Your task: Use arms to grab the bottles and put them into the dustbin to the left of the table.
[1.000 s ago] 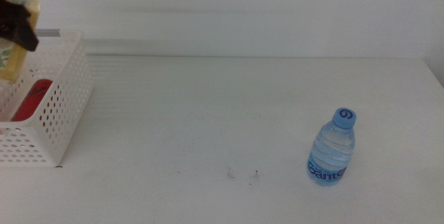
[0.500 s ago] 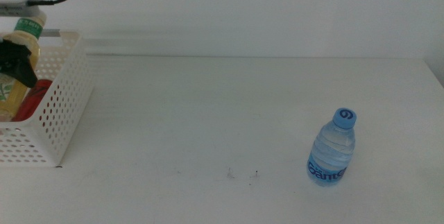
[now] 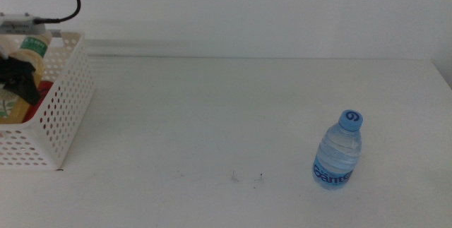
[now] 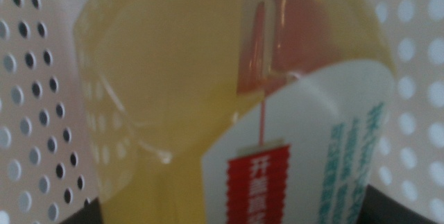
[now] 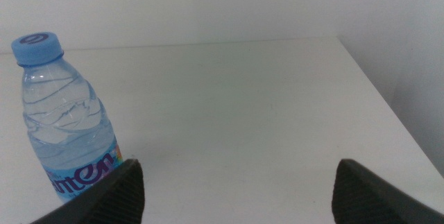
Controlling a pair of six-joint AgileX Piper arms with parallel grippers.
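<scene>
White table (image 3: 212,115); yellow tea bottle (image 4: 208,99), green-labelled, inside the perforated dustbin (image 3: 60,115).

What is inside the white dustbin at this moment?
Inside the dustbin are the red soda can and the yellow tea bottle, gripped by the left gripper. The basket wall and gripper hide the can's lower part and the floor.

The left pincer (image 3: 18,80) holds the tea bottle (image 3: 27,53) inside the dustbin (image 3: 60,108).

Yellow tea bottle (image 4: 180,92) w/ white label, red patch; white perforated dustbin (image 3: 60,108); clear water bottle (image 3: 339,152), blue cap.
</scene>
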